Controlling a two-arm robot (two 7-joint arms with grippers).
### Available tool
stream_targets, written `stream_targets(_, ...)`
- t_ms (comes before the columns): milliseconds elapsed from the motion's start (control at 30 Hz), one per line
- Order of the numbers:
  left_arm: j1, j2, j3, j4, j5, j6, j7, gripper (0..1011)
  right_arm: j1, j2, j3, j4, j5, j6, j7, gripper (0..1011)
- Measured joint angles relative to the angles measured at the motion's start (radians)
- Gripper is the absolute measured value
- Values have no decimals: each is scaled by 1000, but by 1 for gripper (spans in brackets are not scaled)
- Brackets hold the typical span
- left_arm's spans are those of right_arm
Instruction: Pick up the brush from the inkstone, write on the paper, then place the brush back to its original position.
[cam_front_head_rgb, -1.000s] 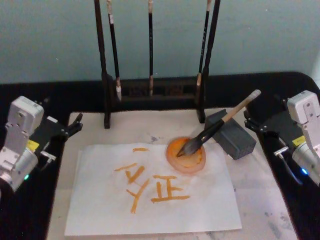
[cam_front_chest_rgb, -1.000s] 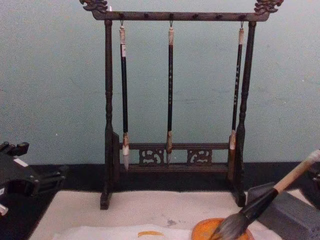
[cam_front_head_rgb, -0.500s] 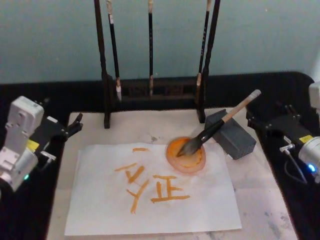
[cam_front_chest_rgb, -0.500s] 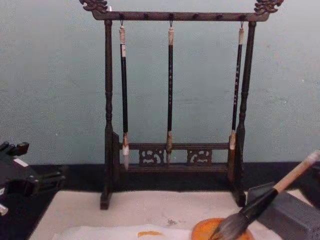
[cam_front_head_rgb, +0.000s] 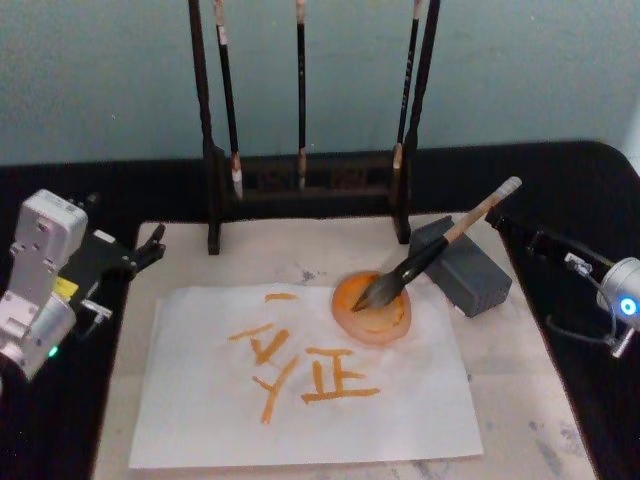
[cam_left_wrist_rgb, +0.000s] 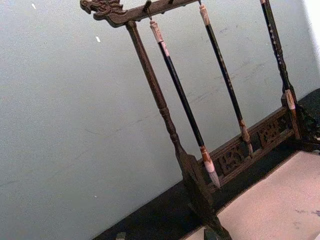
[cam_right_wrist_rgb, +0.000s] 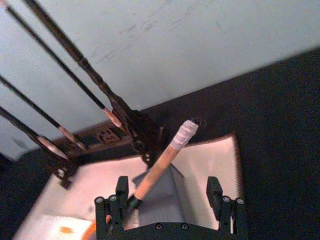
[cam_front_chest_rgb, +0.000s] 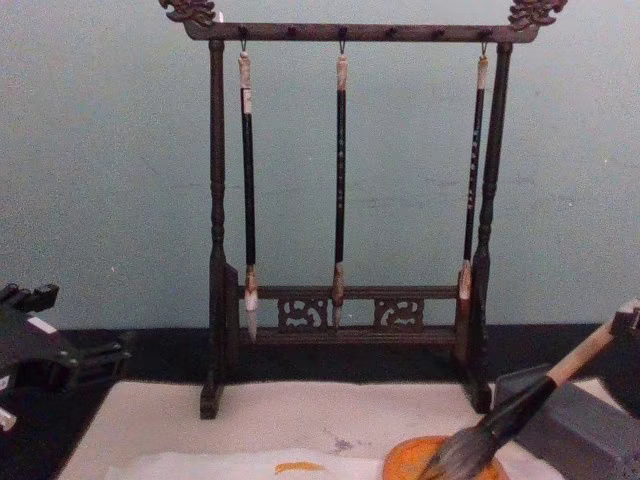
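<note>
While the brush (cam_front_head_rgb: 430, 255) lies with its tuft in the orange dish (cam_front_head_rgb: 345, 318) and its handle propped on the inkstone (cam_front_head_rgb: 478, 285), the right gripper (cam_right_wrist_rgb: 167, 182) is held near the handle's pale end, jaws spread and empty. The left gripper (cam_front_head_rgb: 150, 245) is parked at the left of the counter (cam_front_head_rgb: 600, 430), jaws apart. If the handle is clipped by the right arm, the brush could be rolled onto the paper (cam_front_head_rgb: 300, 420) and the strokes smeared.
</note>
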Motion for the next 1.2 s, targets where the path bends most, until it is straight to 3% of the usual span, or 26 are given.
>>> stream_targets(133,0,0,0,0,0,0,0,1010,15,-39,28,21,89,50,-20,1000)
stream_targets(367,0,0,0,0,0,0,0,1010,46,-95,49,72,174,63,-58,1000)
stream_targets(700,0,0,0,0,0,0,0,1010,121,-130,24,182,208,40,-57,1000)
stream_targets(1200,0,0,0,0,0,0,0,1010,230,-144,-19,352,237,14,-10,1000)
